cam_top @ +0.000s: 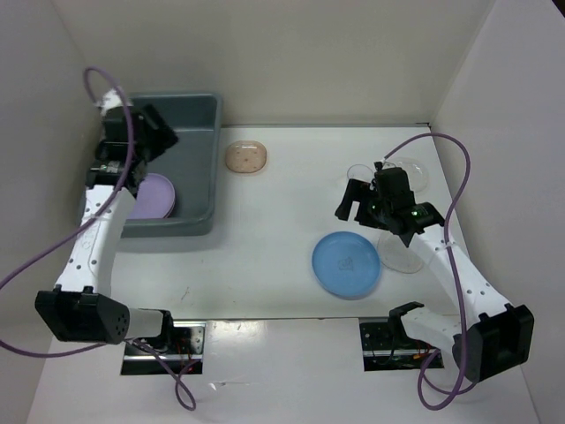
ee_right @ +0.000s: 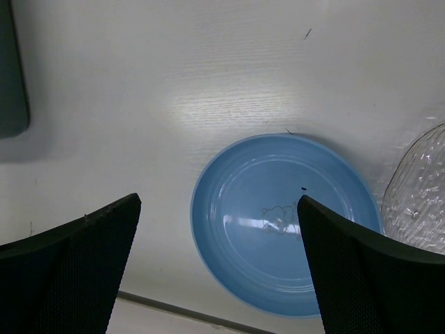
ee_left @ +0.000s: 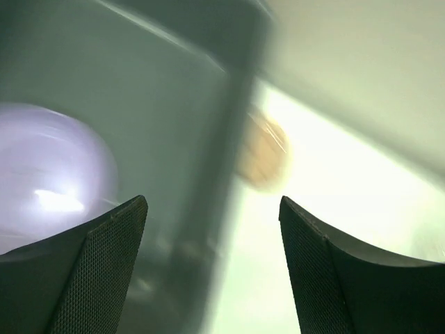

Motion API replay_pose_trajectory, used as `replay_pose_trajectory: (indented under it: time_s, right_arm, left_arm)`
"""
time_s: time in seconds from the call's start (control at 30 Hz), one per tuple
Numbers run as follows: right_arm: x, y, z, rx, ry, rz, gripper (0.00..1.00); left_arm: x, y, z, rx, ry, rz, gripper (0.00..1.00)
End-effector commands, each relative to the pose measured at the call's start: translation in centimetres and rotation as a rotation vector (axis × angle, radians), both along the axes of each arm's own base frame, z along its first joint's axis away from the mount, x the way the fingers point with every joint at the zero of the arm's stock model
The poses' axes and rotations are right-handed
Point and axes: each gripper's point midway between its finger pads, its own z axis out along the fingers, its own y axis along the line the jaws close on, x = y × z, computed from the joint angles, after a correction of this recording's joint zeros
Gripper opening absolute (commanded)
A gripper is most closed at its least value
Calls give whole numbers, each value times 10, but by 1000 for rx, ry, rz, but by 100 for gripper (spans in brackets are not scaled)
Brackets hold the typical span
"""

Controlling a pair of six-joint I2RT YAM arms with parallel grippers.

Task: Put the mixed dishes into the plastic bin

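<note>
The grey-blue plastic bin stands at the far left with a purple plate inside. My left gripper hovers over the bin, open and empty. Its view is blurred and shows the purple plate, the bin wall and the beige dish. The beige dish lies right of the bin. A blue plate lies at mid-right. My right gripper is open and empty above the blue plate. Clear plates lie near the right arm, one beside the blue plate and one behind the gripper.
White walls close in the table at the left, back and right. The right wrist view shows a clear plate's edge and a corner of the bin. The table's front edge runs just below the blue plate.
</note>
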Motion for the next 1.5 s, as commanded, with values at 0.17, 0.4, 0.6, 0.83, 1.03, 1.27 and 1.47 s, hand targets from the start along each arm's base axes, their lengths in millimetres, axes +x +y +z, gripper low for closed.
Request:
replay_pose_trajectory:
  time_s: [0.17,0.4,0.6,0.83,1.03,1.27,1.47]
  right_arm:
    - [18,-9,32,-21,-105,-46,98]
    - [28,-32,91,12,-249,-218,98]
    - [28,-37,106,25,-281,-243,98]
    - [25,-38,98,-1,-259,-230,98]
    - [23,-41,96,-28,-255,-225,99]
    - [24,-44,96,-49,-260,-220,99]
    - [24,-44,95,-56,-261,-214,99]
  left_arm:
    - [-34,-232,-68,-249,111,-613,81]
    - [-76,-329,-175,-273,333,-761,81]
    - [-106,-369,-228,-237,450,-858,76]
    - [-125,-388,-255,-224,473,-891,76]
    - [-142,-404,-285,-225,539,-922,60]
    - [-139,-416,-291,-247,546,-913,48]
    - [-141,-424,-296,-260,567,-914,48]
